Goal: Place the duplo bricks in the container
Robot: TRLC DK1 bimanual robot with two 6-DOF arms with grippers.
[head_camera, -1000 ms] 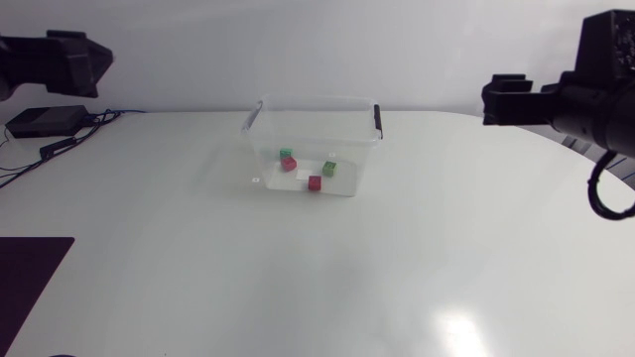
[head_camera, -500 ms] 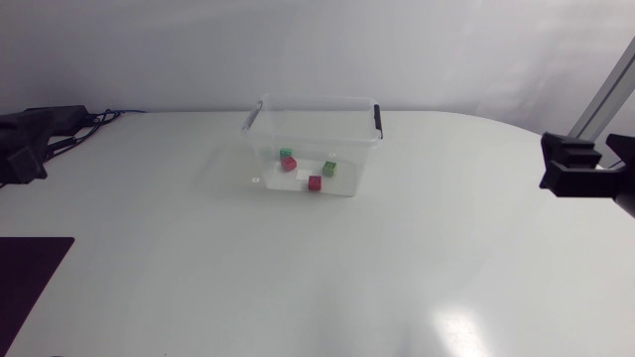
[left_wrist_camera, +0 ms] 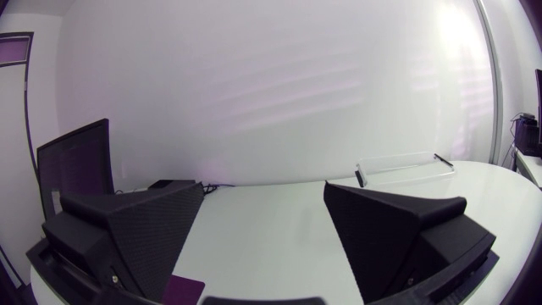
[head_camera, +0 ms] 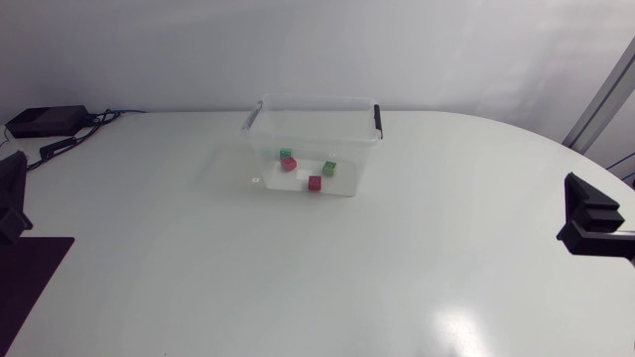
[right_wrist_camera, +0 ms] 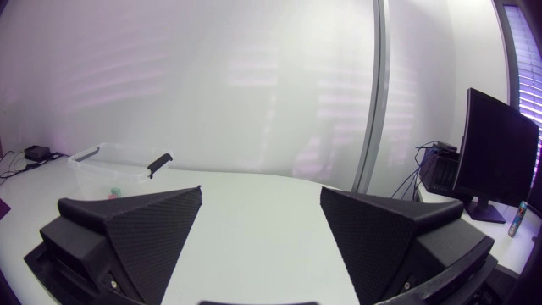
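Both arms have drawn back to the side edges of the head view since the earlier frames: the left arm (head_camera: 10, 198) and right arm (head_camera: 595, 220) now sit low at either side. Observe that the left fingers (left_wrist_camera: 169, 212) stand spread, grasping nothing; the right fingers (right_wrist_camera: 169, 212) likewise. The container (head_camera: 313, 139) rests on the surface (head_camera: 317, 268), well ahead of both sets of fingers. Inside it lie two green bricks (head_camera: 329, 169) and two red bricks (head_camera: 315, 182).
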